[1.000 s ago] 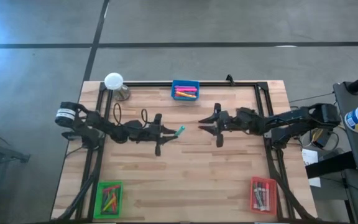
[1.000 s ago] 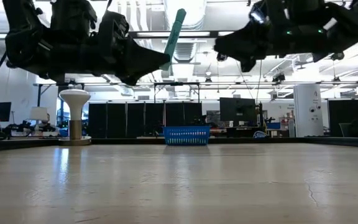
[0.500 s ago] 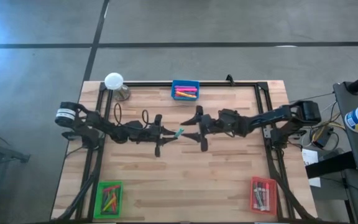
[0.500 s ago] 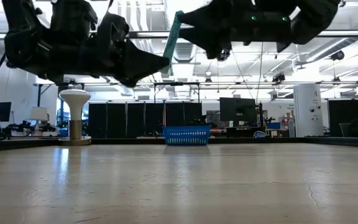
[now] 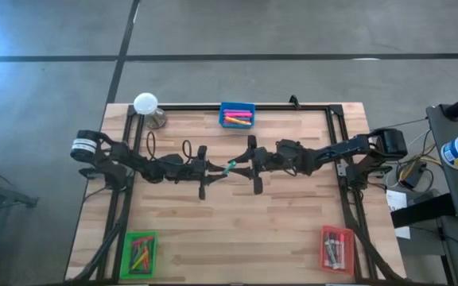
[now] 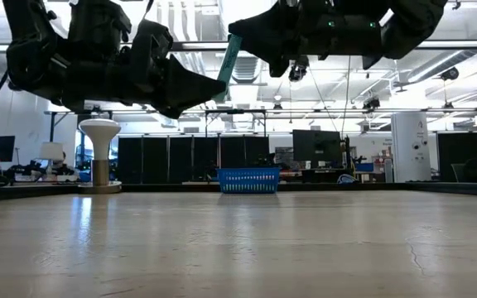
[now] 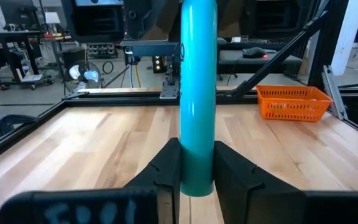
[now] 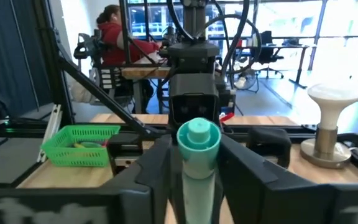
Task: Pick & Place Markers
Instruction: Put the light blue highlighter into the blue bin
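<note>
A teal marker (image 5: 229, 168) hangs in the air above the middle of the table, between my two grippers. My left gripper (image 5: 215, 168) reaches in level from the table's left and is shut on the marker's lower end. My right gripper (image 5: 240, 167) comes level from the table's right and is closing on its upper part. In the low view the marker (image 6: 229, 56) slants up from the left fingers toward the right gripper. More markers lie in the three trays. My left gripper pinches the marker's lower end (image 7: 196, 177) between its two fingers (image 7: 166, 171), coming level from the table's left. The marker stands up out of the fingers, tilted toward the right gripper and clear of the table. My right gripper has the marker's upper part (image 8: 196, 177) between its two fingers (image 8: 157, 165), one on each side. It comes level from the table's right. The marker's capped end (image 8: 197, 135) points back at the wrist camera, but the fingers lie across it.
A blue tray (image 5: 237, 105) stands at the far edge's middle, a green tray (image 5: 126, 254) at the near left and a red tray (image 5: 324, 248) at the near right. A white round-headed stand (image 5: 146, 105) is at the far left corner. A person (image 8: 107, 31) sits beyond the table.
My right gripper has travelled toward the table's left, closing the gap to my left gripper, and now has its fingers around the marker's upper part. The left gripper and the marker have kept still.
</note>
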`<state>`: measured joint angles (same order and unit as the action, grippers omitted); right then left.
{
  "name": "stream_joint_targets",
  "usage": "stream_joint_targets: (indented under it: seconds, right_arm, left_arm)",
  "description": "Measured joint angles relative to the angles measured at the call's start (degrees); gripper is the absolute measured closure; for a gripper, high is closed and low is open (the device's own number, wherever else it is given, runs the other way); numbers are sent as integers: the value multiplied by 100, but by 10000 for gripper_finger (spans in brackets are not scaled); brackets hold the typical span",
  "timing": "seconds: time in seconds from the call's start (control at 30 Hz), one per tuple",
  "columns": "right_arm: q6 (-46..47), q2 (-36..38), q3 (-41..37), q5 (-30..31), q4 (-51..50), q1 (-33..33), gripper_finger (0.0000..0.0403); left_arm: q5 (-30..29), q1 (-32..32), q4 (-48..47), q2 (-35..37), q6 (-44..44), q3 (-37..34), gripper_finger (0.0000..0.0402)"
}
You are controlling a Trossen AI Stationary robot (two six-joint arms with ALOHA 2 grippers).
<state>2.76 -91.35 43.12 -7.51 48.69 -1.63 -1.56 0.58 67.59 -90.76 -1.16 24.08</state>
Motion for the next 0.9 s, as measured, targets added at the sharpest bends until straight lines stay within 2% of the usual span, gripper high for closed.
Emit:
stream_joint_targets:
  seconds: [0.23,0.43,0.63,0.9]
  right_arm:
    - [-147,11,1,28,0,-5,341]
    - [-148,39,-1,55,-23,-57,333]
    - [-213,196,3,412,-121,-275,334]
    - [-461,443,610,494,-1837,-843,337]
  left_arm:
    - [-104,-11,1,0,104,0,334]
    - [-375,-14,5,0,273,-3,308]
    - [-654,-117,16,17,316,-149,291]
    - [-622,-594,-7,381,324,-685,290]
